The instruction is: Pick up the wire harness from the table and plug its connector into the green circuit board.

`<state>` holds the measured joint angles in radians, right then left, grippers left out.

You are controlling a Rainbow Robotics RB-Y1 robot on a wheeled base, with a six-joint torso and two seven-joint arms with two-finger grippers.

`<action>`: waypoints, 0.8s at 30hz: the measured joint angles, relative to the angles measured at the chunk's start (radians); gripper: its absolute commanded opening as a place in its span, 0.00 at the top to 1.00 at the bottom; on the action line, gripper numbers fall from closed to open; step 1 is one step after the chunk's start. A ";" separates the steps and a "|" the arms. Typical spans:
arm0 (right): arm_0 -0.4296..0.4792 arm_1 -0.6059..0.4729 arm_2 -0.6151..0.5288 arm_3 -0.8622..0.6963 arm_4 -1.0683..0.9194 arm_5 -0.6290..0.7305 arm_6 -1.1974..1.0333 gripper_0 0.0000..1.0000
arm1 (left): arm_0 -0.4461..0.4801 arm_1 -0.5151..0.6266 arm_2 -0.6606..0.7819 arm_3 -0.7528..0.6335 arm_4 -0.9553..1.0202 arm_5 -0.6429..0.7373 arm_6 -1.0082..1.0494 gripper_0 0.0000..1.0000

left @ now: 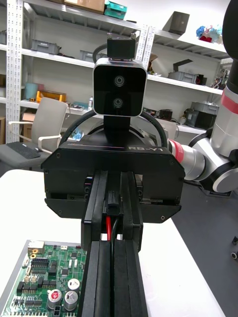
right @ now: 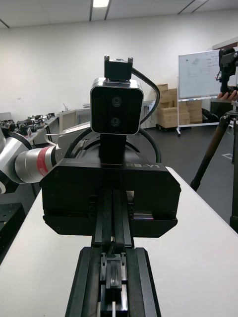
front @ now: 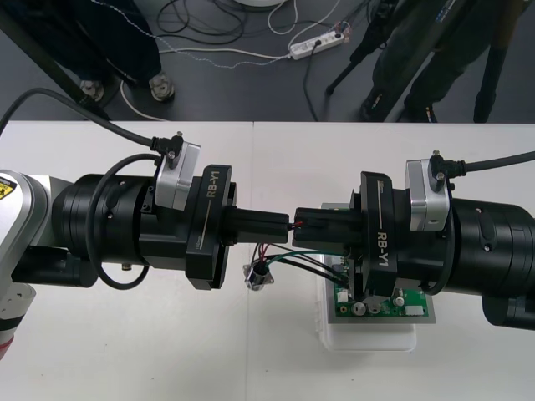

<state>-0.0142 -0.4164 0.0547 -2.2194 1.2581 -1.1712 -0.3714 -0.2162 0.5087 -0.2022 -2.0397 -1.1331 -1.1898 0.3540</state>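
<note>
The two arms meet over the middle of the table (front: 251,359). The left gripper (front: 278,225) comes in from the left. The right gripper (front: 308,228) comes in from the right. Their tips are nose to nose, very close. I cannot tell if they touch.

The harness (front: 294,261) is held right where they meet. In the left wrist view, the left gripper's fingers (left: 94,282) are squeezed close together. A red wire (left: 107,229) and a black wire run between them, so this gripper is pinching the wires. Just past its tips is the small black plug (left: 114,202). The plug sits between the right gripper's fingers. In the right wrist view, those fingers (right: 87,292) are close together too, and a small dark piece is pinched between them.

From above, a bit of red wire shows where the two grippers meet. Green and black wires loop down on the near side of the grippers. The round metal socket (front: 257,276) hangs at the left end of that loop, under the left gripper's fingers. I cannot tell if it rests on the table.

The board (front: 386,306) lies on its white base (front: 368,338) on the right side of the table. It is partly under the right gripper. The socket is just left of it. The plug is up between the fingers, not in the board.
</note>
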 measured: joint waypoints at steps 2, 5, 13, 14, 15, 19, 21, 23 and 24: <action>0.000 0.000 0.000 0.000 0.000 0.000 0.000 1.00 | 0.000 0.000 0.000 0.000 0.000 0.000 0.000 1.00; 0.000 0.000 0.000 0.000 0.000 0.000 0.000 1.00 | 0.000 0.000 0.000 0.000 0.001 0.000 0.000 1.00; 0.000 0.000 0.000 -0.001 0.000 0.000 0.000 0.92 | 0.000 0.000 0.000 0.000 0.005 0.000 0.000 1.00; 0.000 0.000 0.000 -0.002 0.000 0.000 0.000 0.90 | 0.000 0.000 0.000 0.000 0.006 0.000 0.000 1.00; 0.000 0.000 0.000 -0.002 0.000 0.000 0.000 0.88 | 0.000 0.000 0.000 0.000 0.006 0.000 0.000 1.00; 0.000 0.000 0.000 -0.003 0.000 0.000 0.000 0.38 | 0.000 0.000 0.000 0.000 0.009 0.000 0.000 1.00; 0.000 0.001 0.001 -0.003 0.000 -0.005 0.000 0.02 | -0.002 0.000 0.000 0.000 0.017 0.000 0.000 1.00; 0.000 0.001 0.001 -0.003 0.000 -0.005 0.000 0.00 | -0.003 0.000 0.000 0.000 0.021 0.000 0.000 1.00; 0.000 0.001 0.001 -0.003 0.000 -0.005 0.000 0.00 | -0.003 0.000 0.000 0.000 0.021 0.001 0.000 1.00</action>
<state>-0.0143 -0.4153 0.0554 -2.2225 1.2583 -1.1767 -0.3714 -0.2194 0.5082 -0.2026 -2.0396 -1.1119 -1.1892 0.3540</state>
